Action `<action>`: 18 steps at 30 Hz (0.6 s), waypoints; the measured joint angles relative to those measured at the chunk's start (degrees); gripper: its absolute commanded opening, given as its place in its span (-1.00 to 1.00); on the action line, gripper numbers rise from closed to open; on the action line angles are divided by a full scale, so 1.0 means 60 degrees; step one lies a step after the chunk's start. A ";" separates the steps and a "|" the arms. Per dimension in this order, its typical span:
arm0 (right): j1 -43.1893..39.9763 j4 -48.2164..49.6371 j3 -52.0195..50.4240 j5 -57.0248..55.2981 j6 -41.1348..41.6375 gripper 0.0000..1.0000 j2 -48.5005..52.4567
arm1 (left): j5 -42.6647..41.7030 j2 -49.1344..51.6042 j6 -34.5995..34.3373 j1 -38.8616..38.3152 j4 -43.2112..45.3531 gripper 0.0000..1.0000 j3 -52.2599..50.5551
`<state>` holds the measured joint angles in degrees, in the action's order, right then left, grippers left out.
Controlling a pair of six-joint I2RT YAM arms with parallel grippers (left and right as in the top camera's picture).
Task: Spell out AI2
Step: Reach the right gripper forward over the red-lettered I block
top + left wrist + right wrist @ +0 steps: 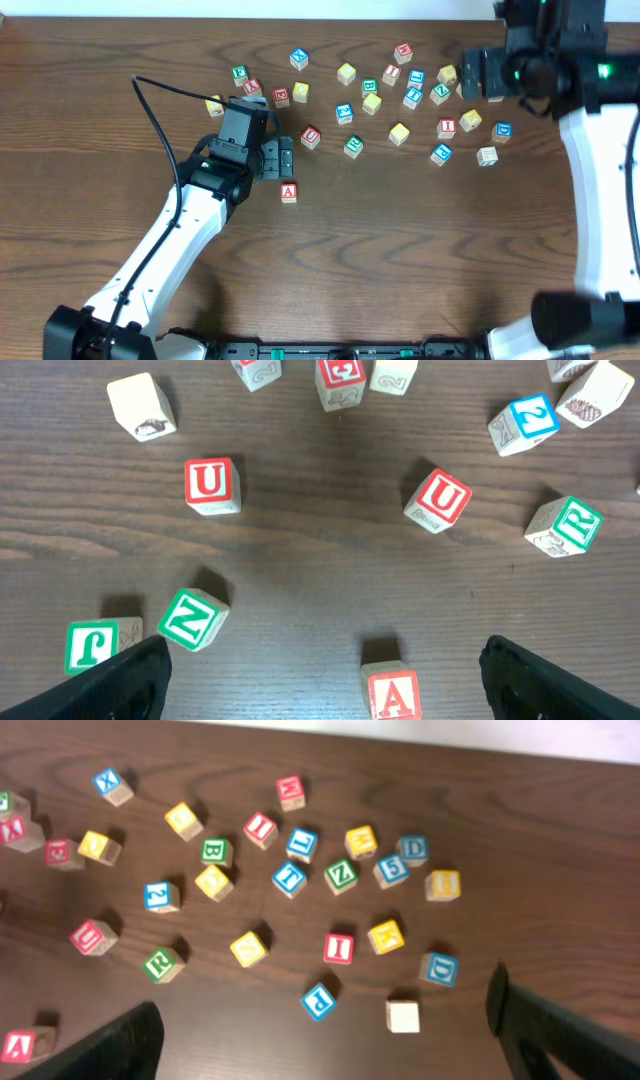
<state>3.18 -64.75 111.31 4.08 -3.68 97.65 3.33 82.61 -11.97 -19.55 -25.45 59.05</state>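
- Reaching in from the lower left of the wooden table [120,60], the left gripper [283,158] has its jaws spread wide with nothing in them. The overhead view shows only a dark block there. The left wrist view shows both black fingers [125,680] at its bottom corners, far apart.
- The A block [289,192] lies alone just beside that gripper, apart from the main scatter of cubes, red letter up. In the left wrist view it [393,695] sits at the bottom edge between the fingers, nearer the right-hand one and touching neither.
- A red U block [311,136] lies just beyond the gripper. The left wrist view shows a second red U [210,482] to the left of it, which the gripper hides in the overhead view.
- The 2 block [344,112] lies in the middle of the scatter, just up from a green R cube [353,146]. Its character is small from overhead. The right wrist view shows a clear blue 2 [161,896], and the left wrist view catches the cube [530,420] turned askew.
- The I block [447,127] lies in the right part of the scatter, close beside a yellow cube [470,120]. The right wrist view shows its red I [339,948] plainly.
- The right gripper [468,77] is at the upper right edge of the scatter. Overhead, the arm hides how its jaws stand. The right wrist view shows its fingers [560,1030] spread wide and gripping nothing.
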 measured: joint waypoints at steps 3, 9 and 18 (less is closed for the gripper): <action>0.0004 0.0153 0.0463 0.0171 0.0040 0.98 0.0678 | -0.0004 0.0000 0.0000 0.0000 -0.0007 0.94 0.0000; 0.0011 -0.0135 0.0503 -0.0193 0.1220 0.99 0.1326 | -0.0004 0.0000 0.0004 0.0000 -0.0004 0.94 0.0000; 0.0011 -0.0605 0.0517 -0.0645 0.2157 0.98 0.2557 | -0.0004 0.0000 0.0004 0.0000 -0.0004 0.95 0.0000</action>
<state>3.25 -68.38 114.41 0.21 9.26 112.99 3.31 82.61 -11.94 -19.55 -25.47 59.05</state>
